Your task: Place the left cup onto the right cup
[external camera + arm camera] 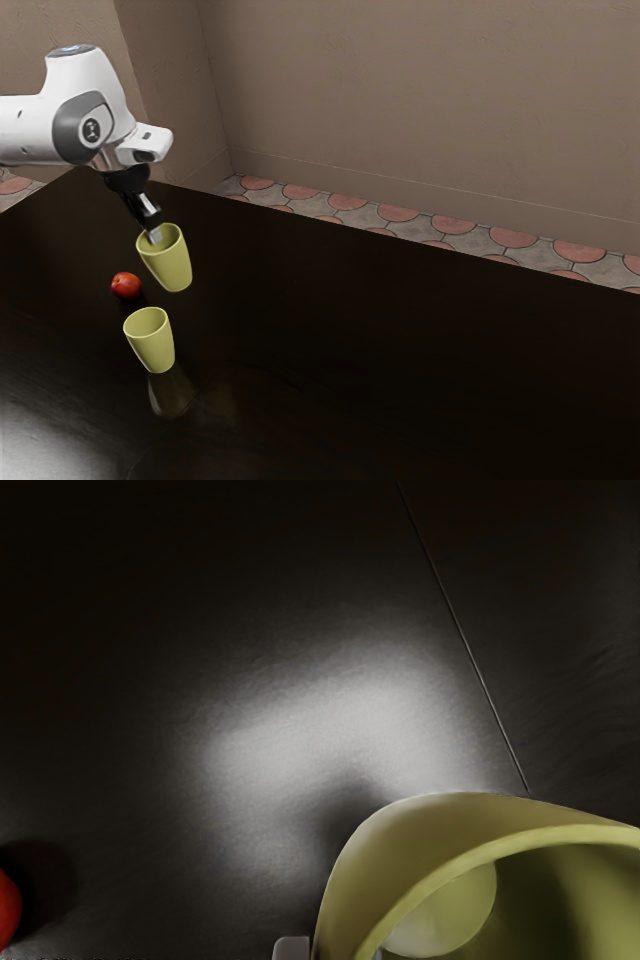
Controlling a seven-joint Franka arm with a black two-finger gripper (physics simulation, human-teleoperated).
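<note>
Two yellow-green cups are in the exterior view. One cup (167,258) hangs tilted above the dark table, with my gripper (153,232) shut on its rim, one finger inside and one outside. The other cup (149,339) stands upright on the table just below and slightly toward the front. In the wrist view the held cup (470,880) appears large and close under my hand, its open mouth and pale inside showing.
A small red ball (125,285) lies on the table beside the cups, on the exterior view's left, and its edge (5,905) peeks into the wrist view. The dark glossy table (400,350) stretches widely to the right. A tiled floor and beige wall lie behind.
</note>
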